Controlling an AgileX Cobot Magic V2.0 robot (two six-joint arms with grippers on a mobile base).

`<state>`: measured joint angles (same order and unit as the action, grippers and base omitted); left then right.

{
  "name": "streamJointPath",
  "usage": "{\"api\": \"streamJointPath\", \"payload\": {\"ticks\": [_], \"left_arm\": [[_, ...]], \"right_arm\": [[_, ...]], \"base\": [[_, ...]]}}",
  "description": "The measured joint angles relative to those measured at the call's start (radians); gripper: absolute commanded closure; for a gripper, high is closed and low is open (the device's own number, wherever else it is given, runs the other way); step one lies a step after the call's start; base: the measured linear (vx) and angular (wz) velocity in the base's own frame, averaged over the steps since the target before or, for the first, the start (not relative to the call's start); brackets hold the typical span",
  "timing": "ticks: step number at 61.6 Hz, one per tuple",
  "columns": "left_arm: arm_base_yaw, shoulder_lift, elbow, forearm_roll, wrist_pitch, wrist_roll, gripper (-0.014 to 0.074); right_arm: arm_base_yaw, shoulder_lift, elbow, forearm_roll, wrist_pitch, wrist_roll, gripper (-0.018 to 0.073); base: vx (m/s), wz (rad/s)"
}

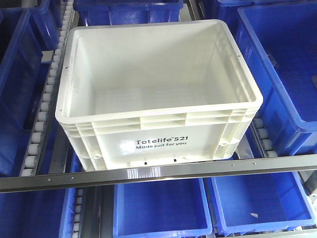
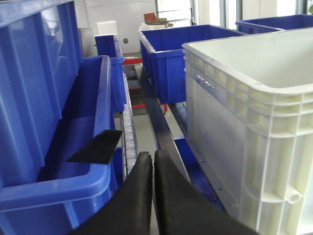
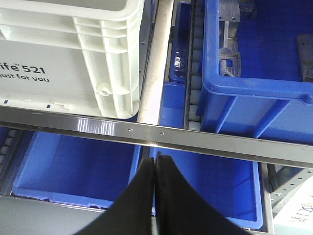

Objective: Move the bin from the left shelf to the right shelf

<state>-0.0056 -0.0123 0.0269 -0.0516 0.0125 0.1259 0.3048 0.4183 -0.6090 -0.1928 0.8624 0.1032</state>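
Note:
The white bin, marked "Totelife 521", is empty and stands on the shelf's roller lane behind the steel front rail. Neither gripper shows in the front view. In the left wrist view my left gripper is shut and empty, left of the white bin, over the gap between it and a blue bin. In the right wrist view my right gripper is shut and empty, just below the steel rail, below and right of the white bin's corner.
Blue bins stand on both sides of the white bin and on the lower shelf. Roller tracks run along the lanes. A black flat piece lies on the left blue bin's rim.

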Motion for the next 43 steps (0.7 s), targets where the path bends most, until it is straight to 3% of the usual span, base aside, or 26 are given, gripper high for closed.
{"api": "streamJointPath", "payload": {"ticks": [20,28,43], "left_arm": [[0.006,0.000,0.000,-0.004,-0.001,-0.006,0.0603],[0.006,0.000,0.000,-0.011,-0.001,-0.058,0.0603],[0.006,0.000,0.000,-0.016,-0.001,-0.072,0.0603]], "right_arm": [[0.000,0.000,0.000,0.000,0.000,0.000,0.0568],[0.000,0.000,0.000,0.000,0.000,0.000,0.0568],[0.000,0.000,0.000,0.000,0.000,0.000,0.0568]], "base": [[0.00,0.00],[0.00,0.00],[0.00,0.00]]}}
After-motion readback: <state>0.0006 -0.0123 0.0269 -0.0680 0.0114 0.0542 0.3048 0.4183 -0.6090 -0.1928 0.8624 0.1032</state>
